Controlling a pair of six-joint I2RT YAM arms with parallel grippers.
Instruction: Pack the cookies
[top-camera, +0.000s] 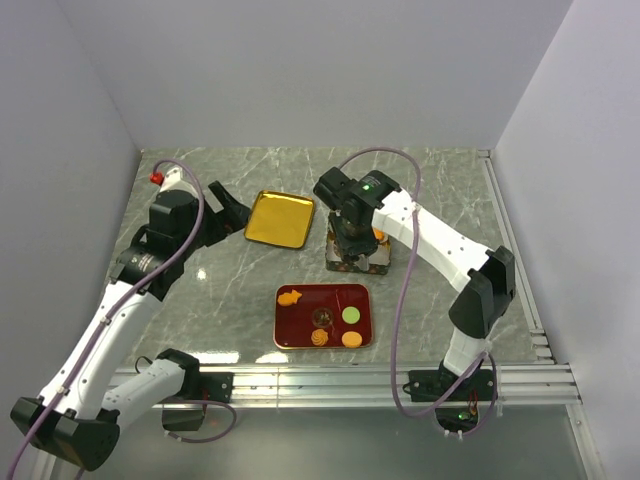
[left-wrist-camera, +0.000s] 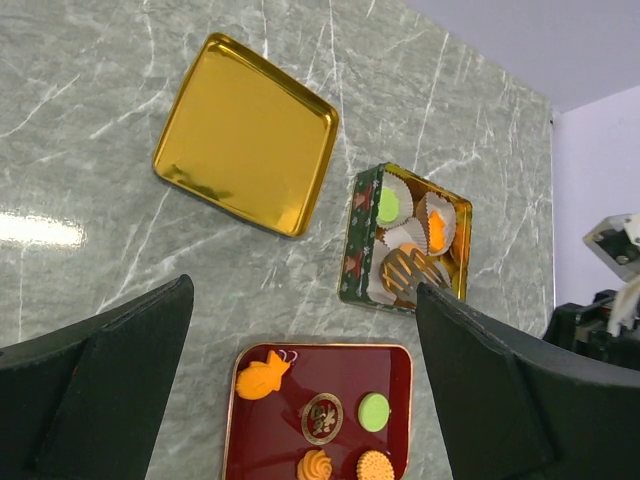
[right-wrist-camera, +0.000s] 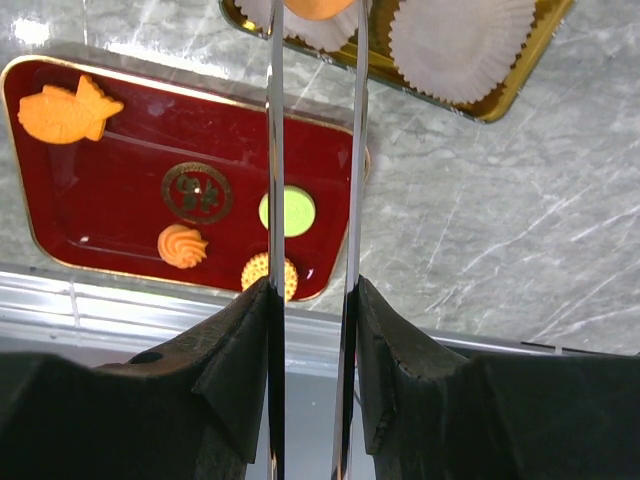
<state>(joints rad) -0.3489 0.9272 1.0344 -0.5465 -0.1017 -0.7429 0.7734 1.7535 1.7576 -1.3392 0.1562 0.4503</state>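
A dark red tray (top-camera: 300, 325) holds an orange fish cookie (top-camera: 290, 297), a green disc (top-camera: 351, 315), an orange swirl (top-camera: 319, 339) and a round tan biscuit (top-camera: 351, 339). Behind it stands a small gold tin (top-camera: 340, 262) lined with white paper cups. In the left wrist view the tin (left-wrist-camera: 355, 250) holds a green cookie (left-wrist-camera: 390, 205), and the slotted end of my right gripper's blade shows over an orange cookie. My right gripper (top-camera: 357, 240) hangs over the tin. Its long metal blades (right-wrist-camera: 315, 30) are shut on an orange cookie (right-wrist-camera: 318, 8) above a paper cup. My left gripper (left-wrist-camera: 305, 370) is open and empty, high up at the left.
The gold tin lid (top-camera: 280, 218) lies flat on the marble table, left of the tin and just right of my left gripper (top-camera: 225, 210). An aluminium rail (top-camera: 330, 378) runs along the near edge. White walls close in the sides and back.
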